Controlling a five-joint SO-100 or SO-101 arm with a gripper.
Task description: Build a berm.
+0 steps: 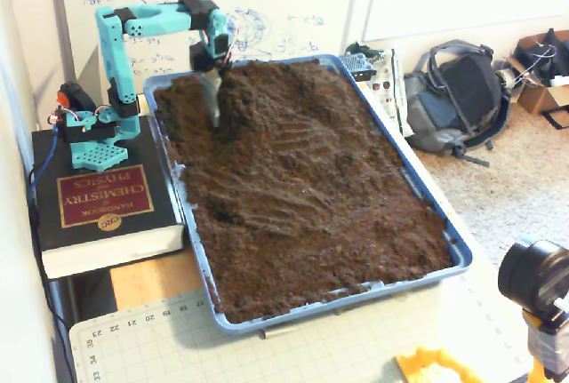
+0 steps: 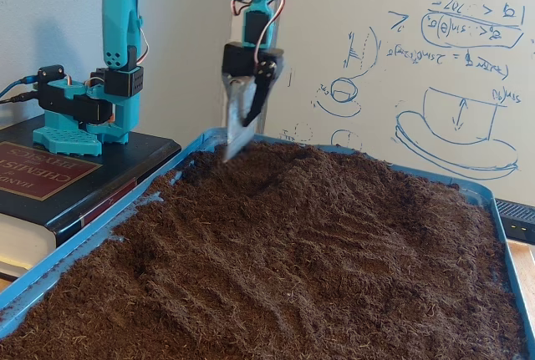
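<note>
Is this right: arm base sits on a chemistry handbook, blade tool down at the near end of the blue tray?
Not quite. The blade tool is at the far end of the blue tray, next to the arm base; a fixed view shows it. The base does sit on the chemistry handbook.

We see a light wooden surface [image 1: 147, 281] carrying a blue tray [image 1: 458, 254] that takes up most of its middle and right, reaching from the far edge almost to the near edge. A thick black book [image 1: 98, 210] lies on the left edge, just beside the tray's left rim. A pale gridded cutting mat [image 1: 169, 343] covers the near edge, under the tray's near rim.
</note>
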